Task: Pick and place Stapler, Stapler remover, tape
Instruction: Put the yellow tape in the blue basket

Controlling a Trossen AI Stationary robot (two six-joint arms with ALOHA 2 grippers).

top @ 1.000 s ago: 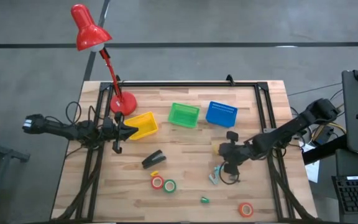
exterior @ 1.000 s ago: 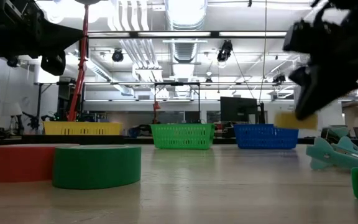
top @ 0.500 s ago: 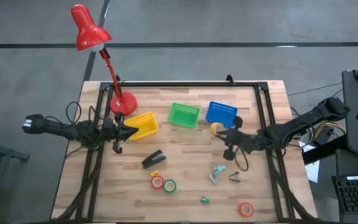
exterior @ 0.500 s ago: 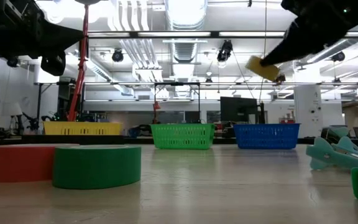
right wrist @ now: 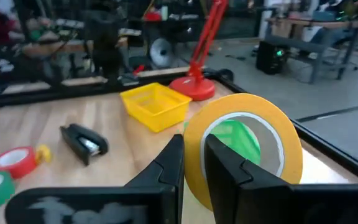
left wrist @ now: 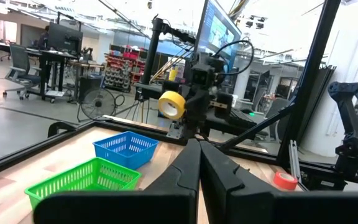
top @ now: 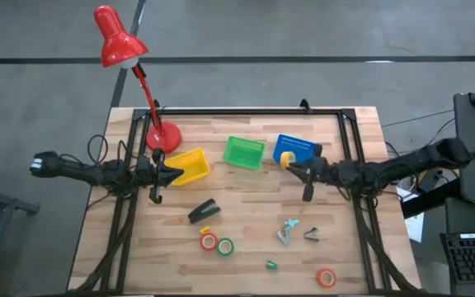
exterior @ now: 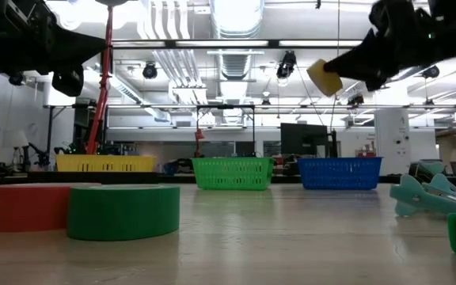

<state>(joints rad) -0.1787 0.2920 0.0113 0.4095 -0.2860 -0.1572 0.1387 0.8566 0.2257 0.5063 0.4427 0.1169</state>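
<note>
Yellow tape roll pinched in right pincer above blue basket; left pincer pressed together.

You've got a light wooden table with three baskets along the back: yellow, green, blue. The red lamp's base sits at the back left. Out front you've got the black stapler, red, green and another red tape roll, plus a teal remover.

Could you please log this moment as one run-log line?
right gripper: shut on yellow tape roll, above blue basket | left gripper: shut, waiting beside yellow basket
</note>
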